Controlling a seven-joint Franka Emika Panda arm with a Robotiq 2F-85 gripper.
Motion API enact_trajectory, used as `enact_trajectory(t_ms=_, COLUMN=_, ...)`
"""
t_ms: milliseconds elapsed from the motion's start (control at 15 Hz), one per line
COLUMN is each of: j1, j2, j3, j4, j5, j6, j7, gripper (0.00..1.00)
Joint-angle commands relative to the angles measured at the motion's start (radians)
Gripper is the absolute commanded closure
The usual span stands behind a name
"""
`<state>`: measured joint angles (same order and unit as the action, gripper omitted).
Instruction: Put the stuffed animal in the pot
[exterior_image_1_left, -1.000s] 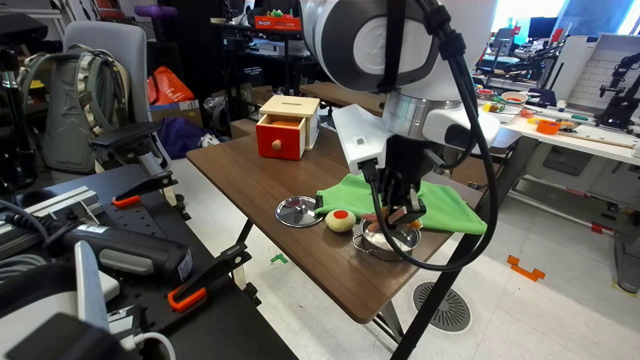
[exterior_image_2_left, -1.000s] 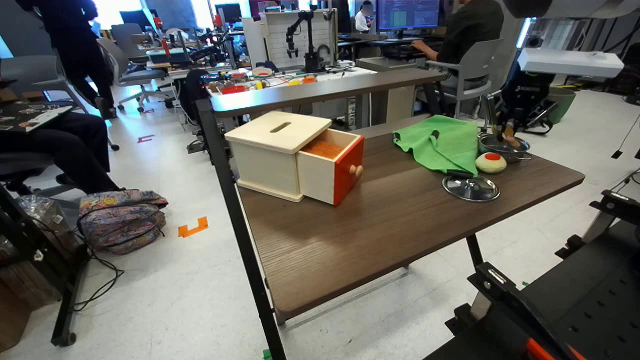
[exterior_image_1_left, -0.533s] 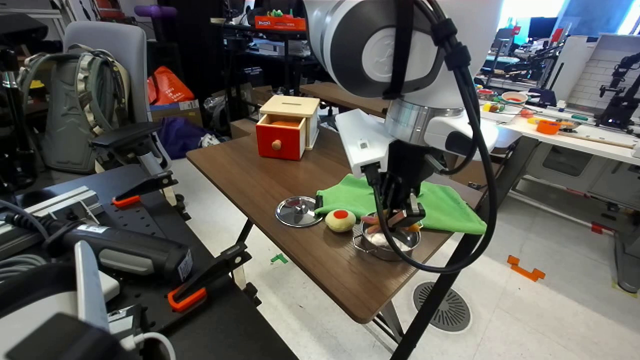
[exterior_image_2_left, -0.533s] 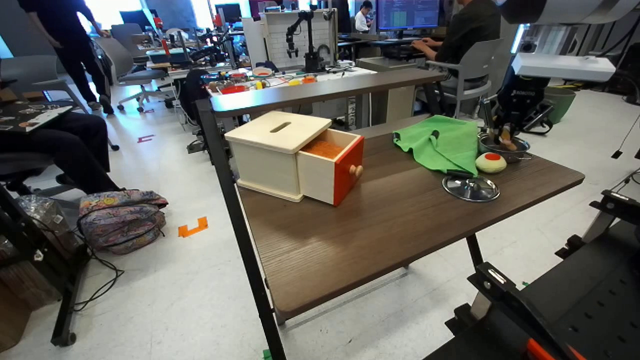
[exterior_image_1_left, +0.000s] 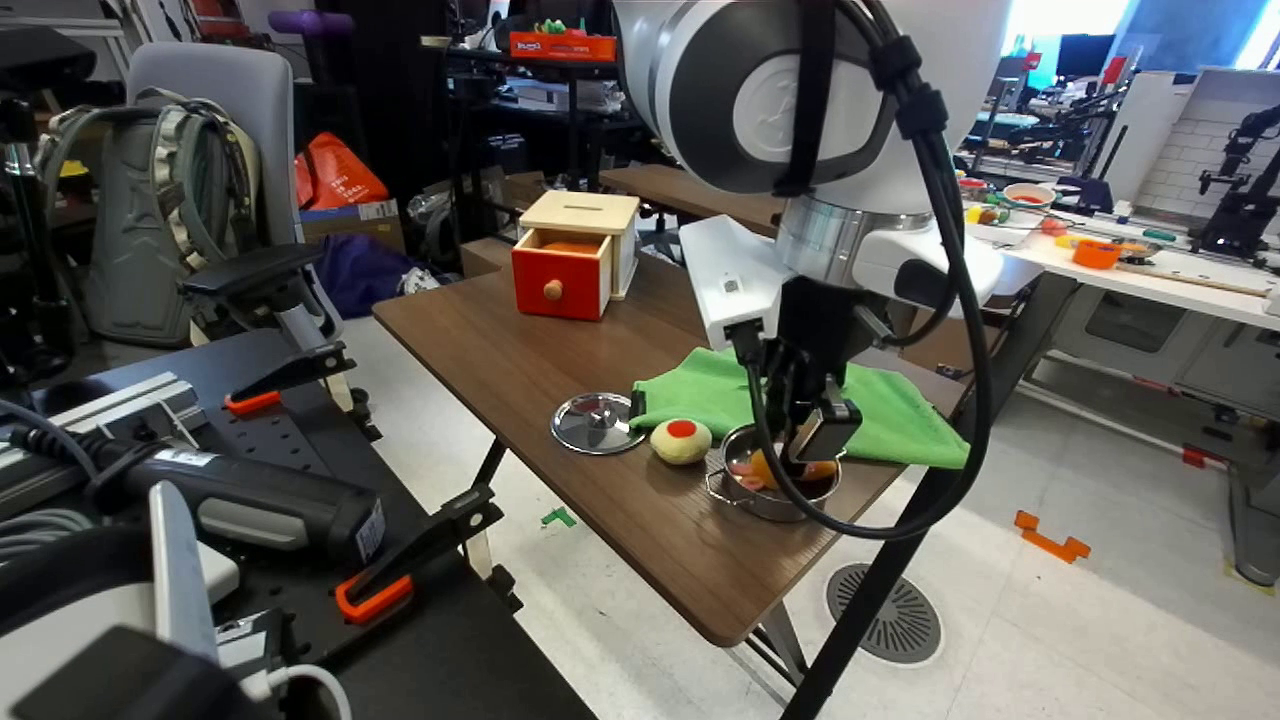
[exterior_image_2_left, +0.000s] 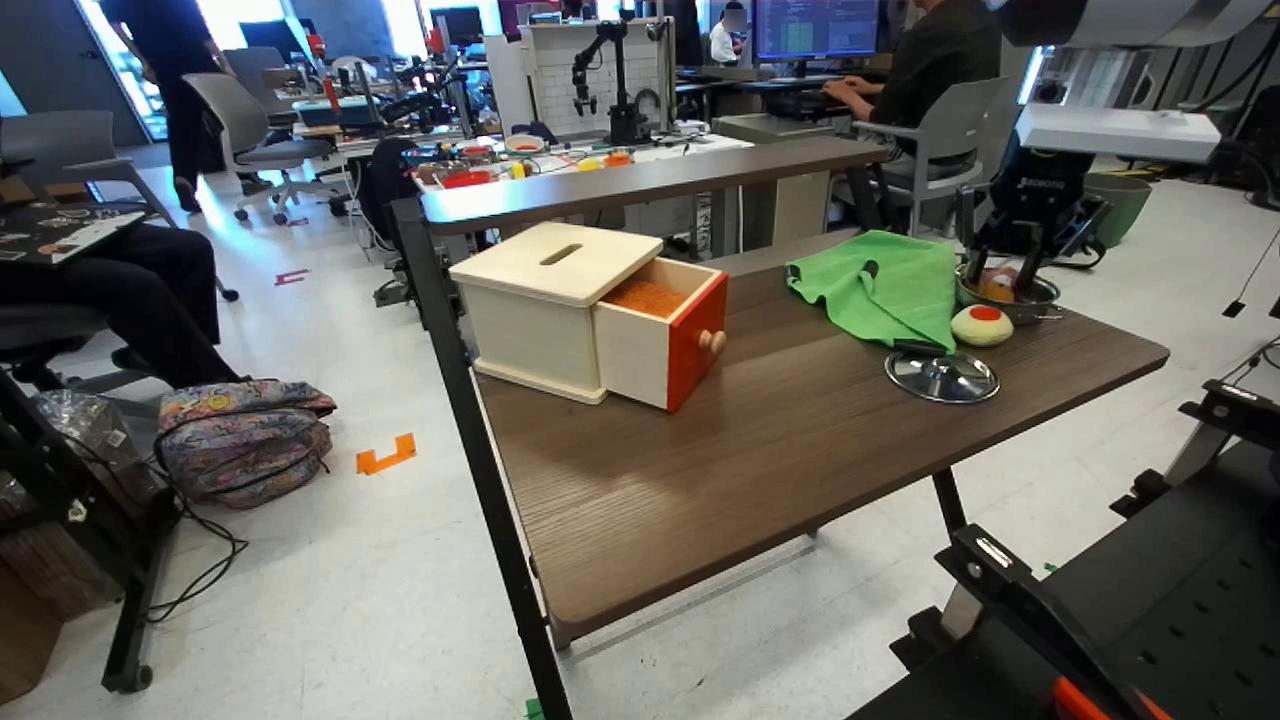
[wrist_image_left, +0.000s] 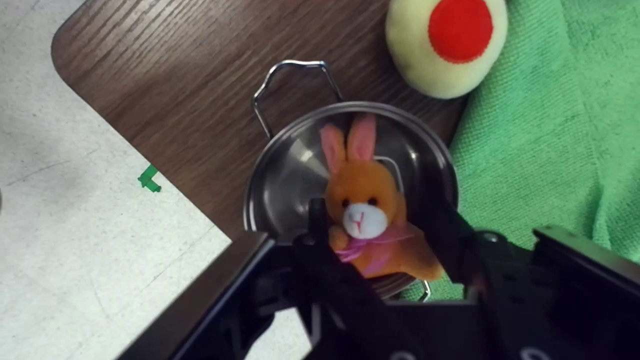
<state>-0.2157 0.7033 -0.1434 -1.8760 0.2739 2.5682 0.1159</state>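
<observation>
The stuffed animal, a small orange-tan bunny with pink ears and a white muzzle, lies face up inside the silver pot. Its lower body reaches toward the pot's near rim. The toy also shows in both exterior views, inside the pot. My gripper is open, with its fingers on either side of the toy, low in the pot. In an exterior view the fingers stand apart with the toy between them. Part of the toy's body is hidden behind the fingers.
A cream plush ball with a red spot sits beside the pot. A green cloth lies beside and behind the pot. A silver lid lies near the ball. A red-and-wood box with its drawer open stands at the table's far end.
The gripper has lowered a little toward the pot and its fingers have spread apart. The toy has gone from between the closed fingers, just above the pot, to lying in it.
</observation>
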Motion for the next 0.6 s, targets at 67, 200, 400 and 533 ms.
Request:
enact_trajectory(t_ms=67, j1=-0.015, j2=-0.004, j3=0.013, j4=0.021, j5=-0.004, j6=-0.033, j7=0.018, gripper=0.07)
enact_trajectory(t_ms=200, j1=-0.023, j2=-0.026, j3=0.023, j4=0.003, j5=0.006, j6=-0.027, j7=0.003, gripper=0.0)
enact_trajectory(t_ms=400, j1=-0.046, j2=-0.092, j3=0.054, j4=-0.058, j5=0.035, j6=0.013, j7=-0.044, gripper=0.0)
enact_trajectory(t_ms=533, j1=-0.074, j2=-0.167, j3=0.091, j4=-0.135, j5=0.069, j6=0.067, j7=-0.106, gripper=0.0)
